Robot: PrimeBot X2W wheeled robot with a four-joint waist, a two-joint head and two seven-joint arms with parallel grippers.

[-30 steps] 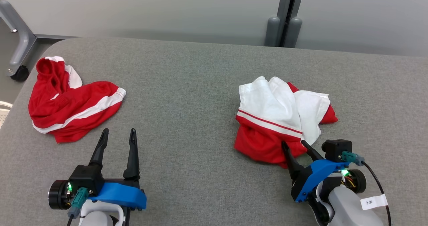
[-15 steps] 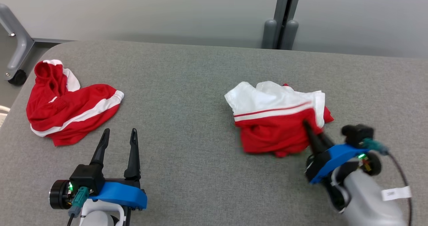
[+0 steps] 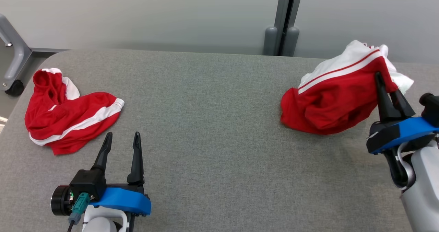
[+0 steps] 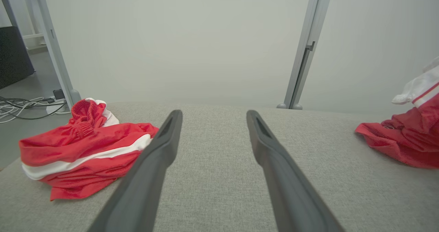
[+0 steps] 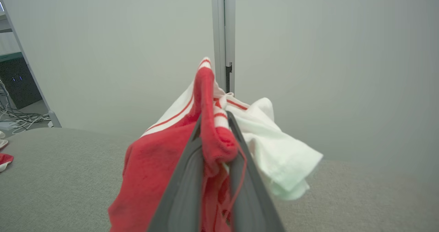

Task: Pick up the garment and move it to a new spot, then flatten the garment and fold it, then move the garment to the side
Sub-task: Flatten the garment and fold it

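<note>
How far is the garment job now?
Done: the right gripper is shut on the red-and-white garment, raised mostly off the table. In hand: the move to a new spot; its lower part seems to touch the table. Left: flattening, folding, moving aside. The left gripper is open.

Left gripper (image 3: 122,136) at 7 o'clock in head view, fingers spread apart, pointing 12 o'clock. Right gripper (image 3: 386,84) at 3 o'clock, lifted, fingers angled toward 11 o'clock, pinched tight on garment (image 3: 329,101). Pale right forearm (image 3: 420,190) at 5 o'clock.
</note>
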